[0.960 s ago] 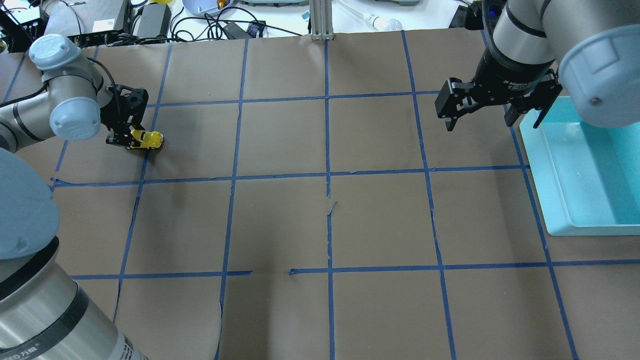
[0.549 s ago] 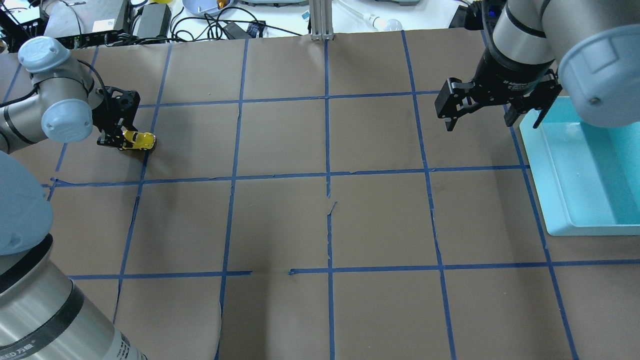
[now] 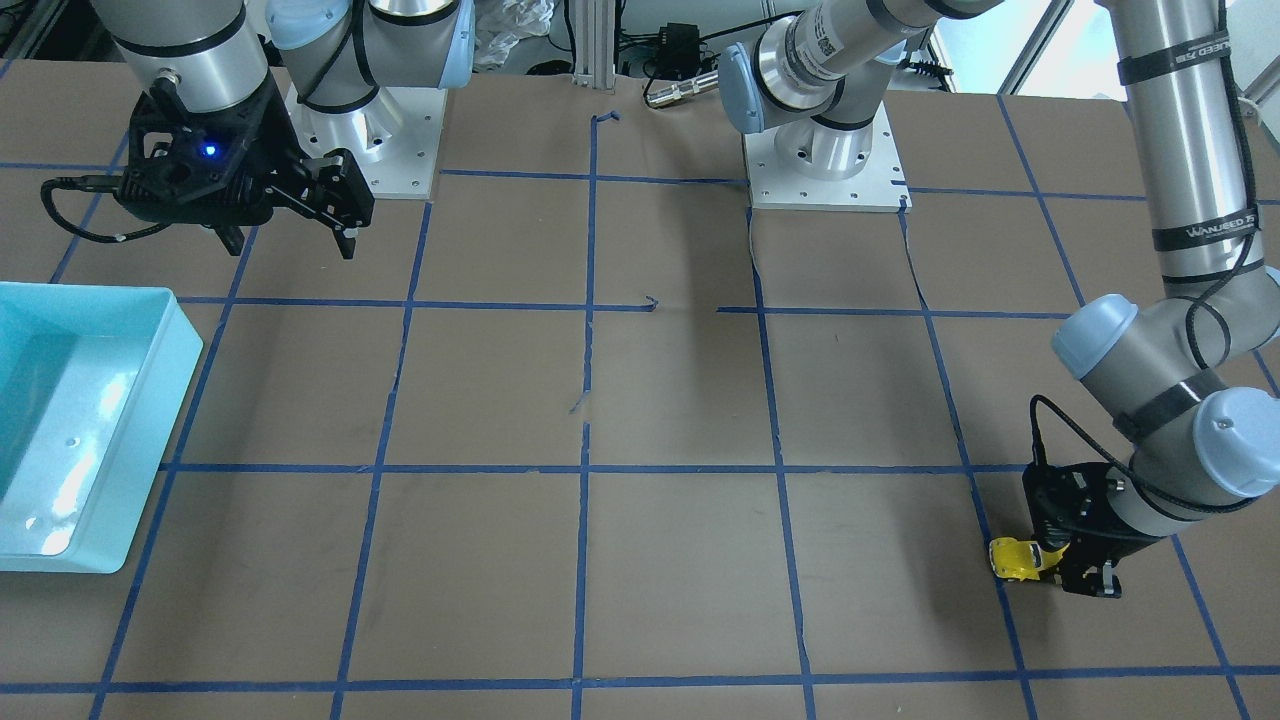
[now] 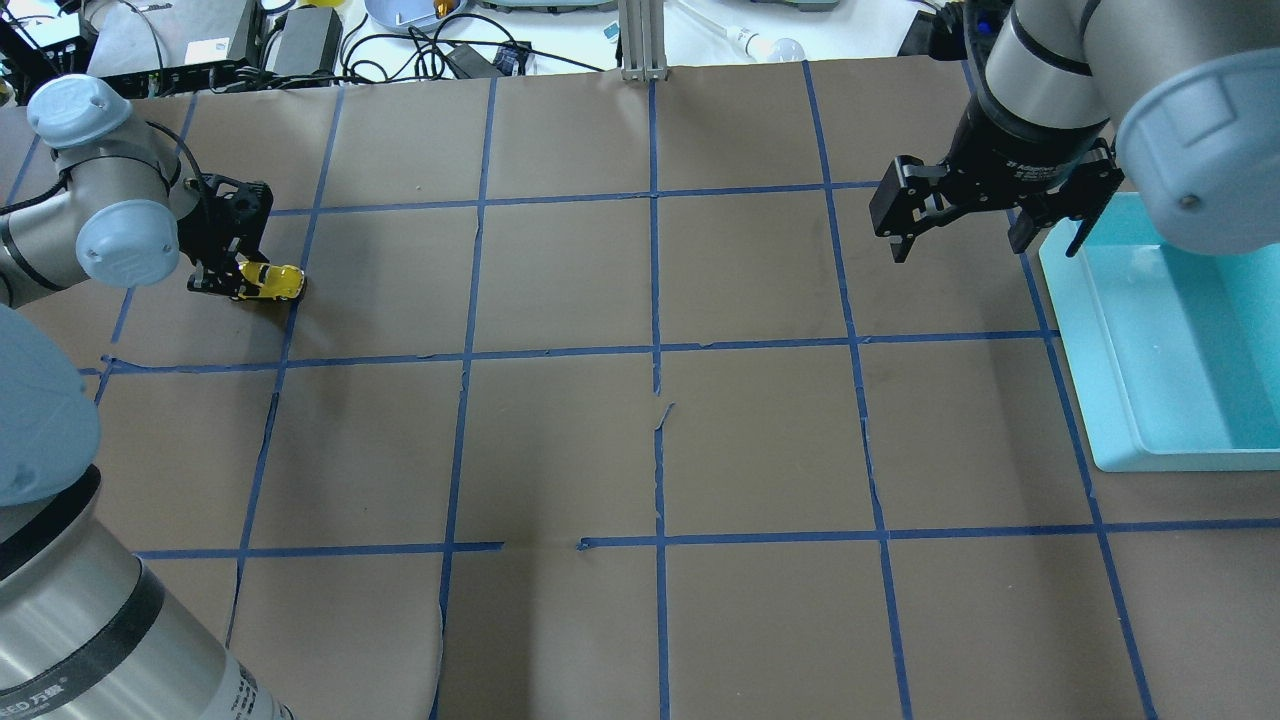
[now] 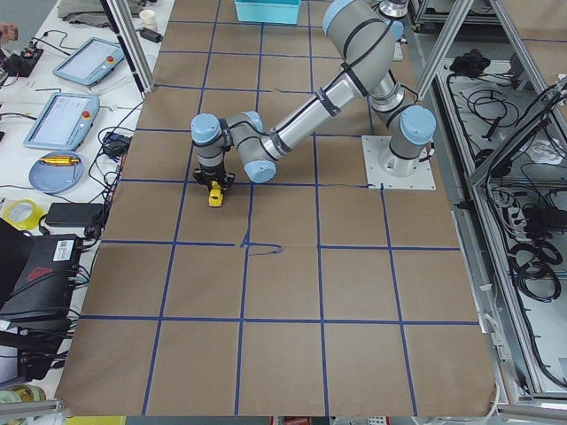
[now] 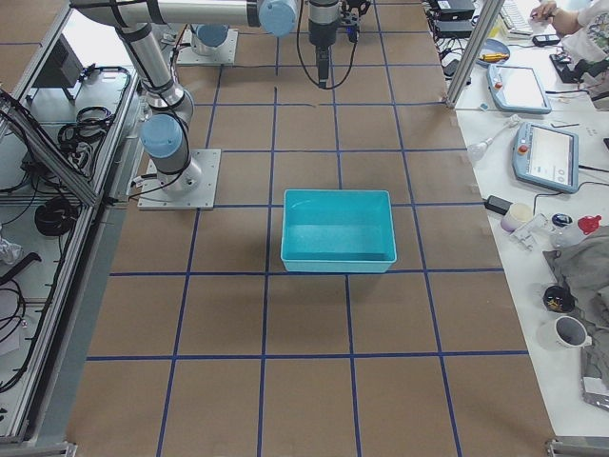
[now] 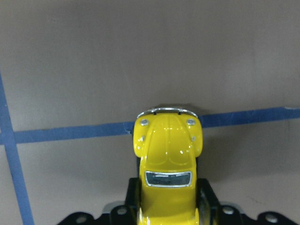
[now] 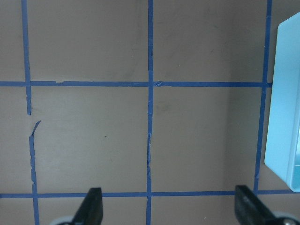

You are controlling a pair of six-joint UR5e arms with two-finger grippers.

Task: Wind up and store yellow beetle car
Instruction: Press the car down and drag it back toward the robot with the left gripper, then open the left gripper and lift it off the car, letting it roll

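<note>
The yellow beetle car [image 4: 272,282] sits low on the brown paper at the table's far left, its nose over a blue tape line [image 7: 70,133]. My left gripper [image 4: 240,280] is shut on the car's rear half; the car also shows in the left wrist view [image 7: 168,164], the front-facing view [image 3: 1018,558] and the left side view [image 5: 214,196]. My right gripper [image 4: 985,235] is open and empty, hovering above the table beside the turquoise bin [image 4: 1090,330]. Its fingertips [image 8: 93,206] show wide apart in the right wrist view.
The turquoise bin [image 3: 150,420] stands at the table's right edge and looks empty [image 6: 338,233]. The brown paper carries a blue tape grid [image 4: 657,350] with small tears. Cables, boxes and controllers lie beyond the far edge [image 4: 300,40].
My left gripper has moved to the left with the car held low on the paper, about 25 pixels in the overhead view. The right arm has not moved.
</note>
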